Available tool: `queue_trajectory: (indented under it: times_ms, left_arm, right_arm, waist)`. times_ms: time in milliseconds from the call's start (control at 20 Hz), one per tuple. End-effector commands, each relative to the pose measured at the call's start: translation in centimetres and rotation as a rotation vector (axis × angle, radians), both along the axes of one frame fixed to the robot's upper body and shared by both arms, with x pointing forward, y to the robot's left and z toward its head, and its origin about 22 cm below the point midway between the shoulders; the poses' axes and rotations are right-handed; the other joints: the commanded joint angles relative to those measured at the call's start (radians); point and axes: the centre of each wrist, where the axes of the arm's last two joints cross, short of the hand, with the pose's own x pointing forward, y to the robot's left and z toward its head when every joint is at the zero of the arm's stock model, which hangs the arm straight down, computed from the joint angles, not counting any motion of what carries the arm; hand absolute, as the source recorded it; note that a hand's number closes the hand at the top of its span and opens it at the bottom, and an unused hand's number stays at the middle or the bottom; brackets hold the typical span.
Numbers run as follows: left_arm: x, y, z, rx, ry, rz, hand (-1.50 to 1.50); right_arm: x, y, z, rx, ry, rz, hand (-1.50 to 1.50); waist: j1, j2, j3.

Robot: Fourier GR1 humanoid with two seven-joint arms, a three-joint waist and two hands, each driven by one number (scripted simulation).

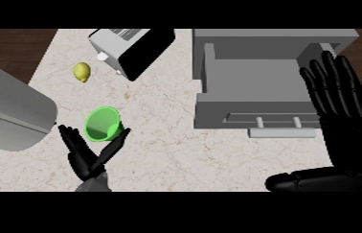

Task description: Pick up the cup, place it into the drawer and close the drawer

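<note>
Head view shows the green cup (103, 125) on the counter (166, 145), left of the open drawer (233, 107) and well apart from it. My left hand (90, 169) sits just below the cup with its fingers (71, 141) straight and spread from the thumb in a wide V. One side of that V touches the cup's lower right edge and nothing is pinched. I read this as a hand set to close round the cup, so the pick-up is not yet made. The cup looks tipped: its mouth faces up-left away from my hand and its base points down-right, so its long axis runs along that diagonal. My right hand (338, 117) rests at the right edge over the drawer's right side, fingers straight and slightly fanned, holding nothing. From there I judge it well placed to push the drawer shut later.
</note>
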Motion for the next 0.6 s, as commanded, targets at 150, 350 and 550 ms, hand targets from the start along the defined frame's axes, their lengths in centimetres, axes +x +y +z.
queue_trajectory:
  times_ms: [150, 350, 550]
  left_arm:
    - [2.1, 0.1, -0.5, -0.009, -0.037, -0.035, -1.50]
    - [0.9, -0.2, -1.3, -0.021, -0.079, -0.030, -1.50]
    - [2.2, 0.2, -1.2, -0.033, -0.104, -0.012, -1.50]
  right_arm:
    - [-0.9, 1.3, -1.2, 0.003, -0.020, 0.020, -1.50]
    - [0.7, -1.6, 1.0, 0.008, 0.015, -0.009, -1.50]
    - [-0.9, -0.2, 0.0, 0.012, -0.004, -0.008, -1.50]
  waist:
    - [-0.003, 0.001, 0.000]
    - [-0.001, 0.001, 0.000]
    - [-0.002, 0.000, 0.000]
